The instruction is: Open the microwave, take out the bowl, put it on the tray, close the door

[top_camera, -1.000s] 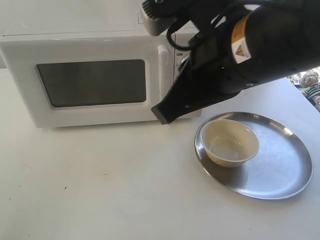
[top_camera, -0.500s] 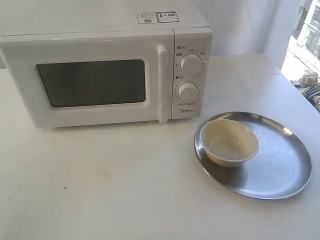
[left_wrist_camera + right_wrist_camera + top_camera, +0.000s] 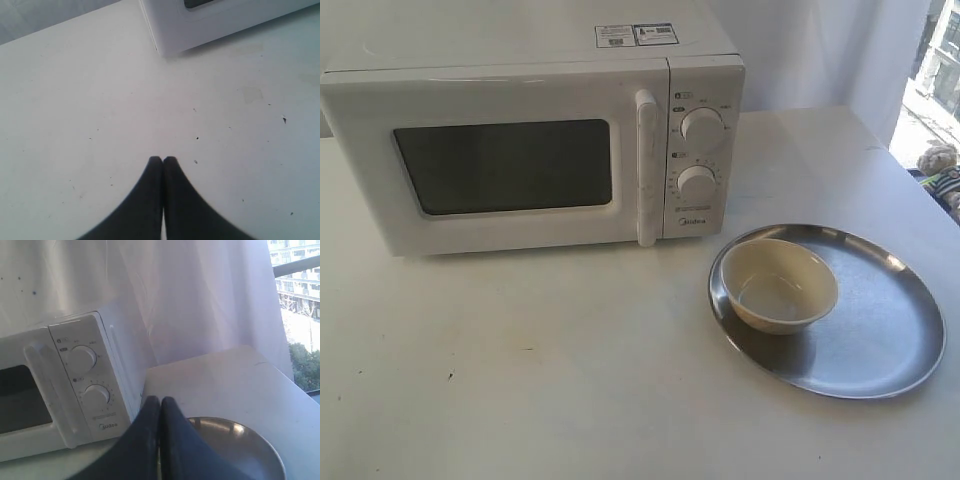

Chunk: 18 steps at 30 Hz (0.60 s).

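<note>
The white microwave (image 3: pixel 520 150) stands at the back of the table, its door (image 3: pixel 505 165) shut flush and the bar handle (image 3: pixel 645 170) upright beside the two dials. To its right the cream bowl (image 3: pixel 780 285) sits upright on the left part of the silver tray (image 3: pixel 880 330). Neither arm shows in the exterior view. In the left wrist view my left gripper (image 3: pixel 163 159) is shut and empty above bare table, near a corner of the microwave (image 3: pixel 210 25). In the right wrist view my right gripper (image 3: pixel 160 400) is shut and empty, in front of the tray (image 3: pixel 240 440) and the microwave (image 3: pixel 75 380).
The table's right edge (image 3: pixel 920 190) runs past the tray, with a window and a white curtain (image 3: pixel 200 300) behind. Bare white tabletop (image 3: pixel 520 370) stretches in front of the microwave.
One second ago the right arm hung in front of the microwave's dials; it has withdrawn from the exterior view. The microwave, bowl and tray have not moved.
</note>
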{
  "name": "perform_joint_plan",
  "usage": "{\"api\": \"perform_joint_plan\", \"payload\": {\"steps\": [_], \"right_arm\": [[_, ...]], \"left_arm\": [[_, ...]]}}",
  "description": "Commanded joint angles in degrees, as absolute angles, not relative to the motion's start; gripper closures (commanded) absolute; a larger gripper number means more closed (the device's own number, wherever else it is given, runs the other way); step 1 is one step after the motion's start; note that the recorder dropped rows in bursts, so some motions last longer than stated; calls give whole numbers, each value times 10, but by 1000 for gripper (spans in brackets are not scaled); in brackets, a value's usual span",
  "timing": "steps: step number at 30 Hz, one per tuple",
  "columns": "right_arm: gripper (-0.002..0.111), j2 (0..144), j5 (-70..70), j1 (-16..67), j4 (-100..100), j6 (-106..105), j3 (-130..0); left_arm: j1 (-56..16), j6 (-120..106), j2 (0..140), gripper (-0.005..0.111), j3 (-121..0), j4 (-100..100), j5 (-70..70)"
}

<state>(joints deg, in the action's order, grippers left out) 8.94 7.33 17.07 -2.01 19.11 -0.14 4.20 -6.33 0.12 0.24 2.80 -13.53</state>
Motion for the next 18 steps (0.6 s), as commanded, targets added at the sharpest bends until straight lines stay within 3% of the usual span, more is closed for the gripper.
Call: {"api": "perform_joint_plan", "payload": {"steps": [1,5,12,18], "right_arm": [[108,85,97,165,-21,197,0],[108,85,49,153,-21,197,0],[108,61,-174,97,-21,193,0],[108,60,-179,97,-21,193,0]], "left_arm": [[39,-62,0,107,0,25,-133],[39,-62,0,107,0,25,-133],[39,-62,0,107,0,25,-133],[39,-62,0,107,0,25,-133]]}}
